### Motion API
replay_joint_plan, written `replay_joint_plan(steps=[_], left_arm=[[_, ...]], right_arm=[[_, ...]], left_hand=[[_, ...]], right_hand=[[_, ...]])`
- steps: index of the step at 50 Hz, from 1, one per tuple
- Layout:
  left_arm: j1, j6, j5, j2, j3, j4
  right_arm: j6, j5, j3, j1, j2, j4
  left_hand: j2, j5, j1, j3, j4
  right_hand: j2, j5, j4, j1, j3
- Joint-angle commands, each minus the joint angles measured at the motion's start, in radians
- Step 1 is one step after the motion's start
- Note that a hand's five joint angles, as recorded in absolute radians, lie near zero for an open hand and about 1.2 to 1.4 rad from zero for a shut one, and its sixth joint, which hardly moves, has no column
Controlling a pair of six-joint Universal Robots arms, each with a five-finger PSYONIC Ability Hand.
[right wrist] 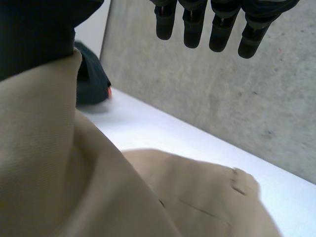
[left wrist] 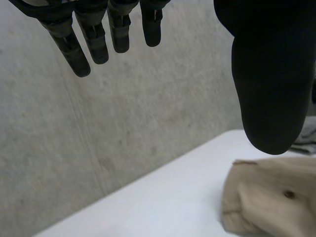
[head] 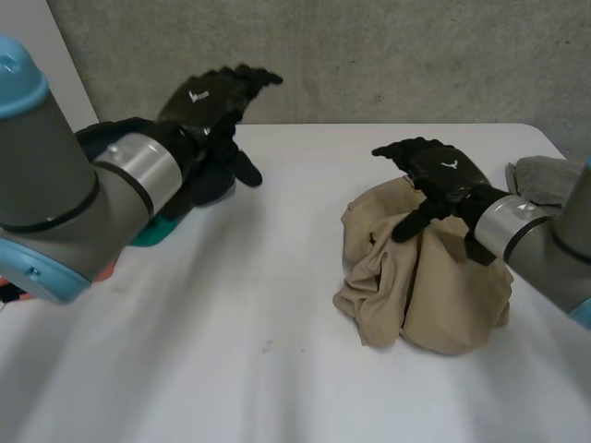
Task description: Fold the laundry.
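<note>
The white surface takes up most of the head view, and its far edge runs along a grey concrete wall. The middle and the near left of the surface are bare, giving broad open room between the two arms. Things sit only towards the sides.

A crumpled beige garment is heaped right of centre, well in from the far edge and closer to the right-hand edge. It bunches upward to a peak.

The left arm reaches in from the near left. The left robot hand is raised clear of the surface near the far edge, well apart from the garment. In its own wrist view its fingers are straight and spread, wide of the thumb, and they hold nothing.

The right robot hand sits on the peak of the garment. Its fingers are straight and clear of the cloth. The beige fabric rises against its thumb, and it looks draped there rather than pinched, though the contact itself is hidden.

A pile of dark teal clothing lies under the left arm at the left edge. A small grey cloth lies at the far right corner, just beyond the right arm.
</note>
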Motion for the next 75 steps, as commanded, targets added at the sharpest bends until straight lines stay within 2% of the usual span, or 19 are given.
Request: replay_joint_plan(steps=[1,12,23,25,26,30,33,35,36,37,40,46,54,59,63,65,66,69,75], left_arm=[[-0.050,0.003,-0.002,-0.061,-0.024,0.002],[-0.178,0.007,0.006,-0.206,0.034,0.066],[-0.319,0.009,-0.007,-0.409,0.138,0.066],[-0.322,0.010,-0.008,-0.420,0.142,0.068],[-0.324,0.010,-0.010,-0.421,0.143,0.071],[-0.322,0.010,-0.058,-0.409,0.143,0.098],[-0.319,0.010,-0.111,-0.389,0.140,0.112],[-0.314,0.010,-0.149,-0.351,0.135,0.117],[-0.311,0.010,-0.155,-0.337,0.135,0.117],[-0.301,0.010,-0.163,-0.310,0.134,0.117],[-0.278,0.013,-0.163,-0.274,0.132,0.117],[-0.180,0.024,-0.160,-0.191,0.152,0.118],[-0.095,0.035,-0.157,-0.202,0.240,0.126],[-0.078,0.036,-0.158,-0.272,0.286,0.161],[-0.034,0.046,-0.155,-0.346,0.296,0.183],[-0.015,0.055,-0.154,-0.390,0.298,0.190],[-0.012,0.059,-0.154,-0.404,0.300,0.193],[-0.006,0.087,-0.148,-0.443,0.306,0.200],[0.018,0.150,-0.160,-0.435,0.289,0.192]], right_arm=[[-0.076,0.017,-0.057,-0.092,-0.095,0.147],[-0.029,0.017,-0.019,-0.191,-0.183,0.200],[-0.370,0.011,-0.072,-0.271,-0.077,0.428],[-0.490,0.008,-0.082,-0.271,-0.014,0.454],[-0.524,0.013,-0.080,-0.267,0.007,0.454],[-0.616,0.002,-0.082,-0.210,0.104,0.441],[-0.615,0.002,-0.097,-0.163,0.185,0.393],[-0.615,0.000,-0.100,-0.144,0.204,0.378],[-0.610,-0.001,-0.103,-0.132,0.205,0.368],[-0.602,-0.003,-0.103,-0.124,0.205,0.361],[-0.498,-0.015,-0.108,-0.103,0.163,0.315],[-0.232,-0.021,-0.100,-0.100,-0.121,0.209],[-0.017,0.008,-0.135,-0.066,-0.275,0.235],[0.027,0.060,-0.138,0.098,-0.243,0.232],[0.022,0.160,-0.146,0.216,-0.097,0.232],[0.020,0.198,-0.152,0.250,-0.039,0.233],[0.017,0.233,-0.160,0.275,0.012,0.236],[0.008,0.270,-0.175,0.301,0.072,0.243],[0.000,0.290,-0.209,0.302,0.049,0.244]], left_hand=[[0.000,-0.013,0.017,-0.004,0.007],[0.006,-0.008,0.023,0.002,0.013],[0.047,0.033,0.063,0.043,0.054],[0.216,0.203,0.233,0.212,0.224],[0.572,0.558,0.588,0.568,0.579],[1.173,1.159,1.189,1.169,1.180],[1.186,1.172,1.202,1.182,1.193],[1.186,1.172,1.202,1.182,1.193],[1.186,1.172,1.202,1.182,1.193],[1.186,1.172,1.202,1.182,1.193],[1.186,1.172,1.202,1.182,1.193],[1.186,1.172,1.202,1.182,1.193],[1.186,1.172,1.202,1.182,1.193],[1.186,1.172,1.202,1.182,1.193],[1.186,1.172,1.202,1.182,1.193],[0.959,0.945,0.975,0.955,0.966],[0.800,0.787,0.817,0.796,0.808],[0.248,0.234,0.264,0.244,0.255],[0.147,0.133,0.163,0.143,0.154]], right_hand=[[-0.038,-0.048,-0.040,-0.050,-0.038],[-0.038,-0.048,-0.040,-0.050,-0.038],[-0.038,-0.048,-0.040,-0.050,-0.038],[-0.038,-0.048,-0.040,-0.050,-0.038],[-0.038,-0.048,-0.040,-0.050,-0.038],[-0.038,-0.048,-0.040,-0.050,-0.038],[-0.038,-0.048,-0.040,-0.050,-0.038],[0.361,0.350,0.358,0.349,0.361],[0.962,0.951,0.959,0.950,0.962],[1.182,1.171,1.179,1.170,1.182],[1.184,1.173,1.181,1.172,1.184],[1.184,1.173,1.181,1.172,1.184],[1.184,1.173,1.181,1.172,1.184],[1.184,1.173,1.181,1.172,1.184],[1.184,1.173,1.181,1.172,1.184],[1.184,1.173,1.181,1.172,1.184],[0.799,0.788,0.796,0.786,0.798],[0.022,0.011,0.019,0.010,0.022],[-0.038,-0.048,-0.040,-0.050,-0.038]])
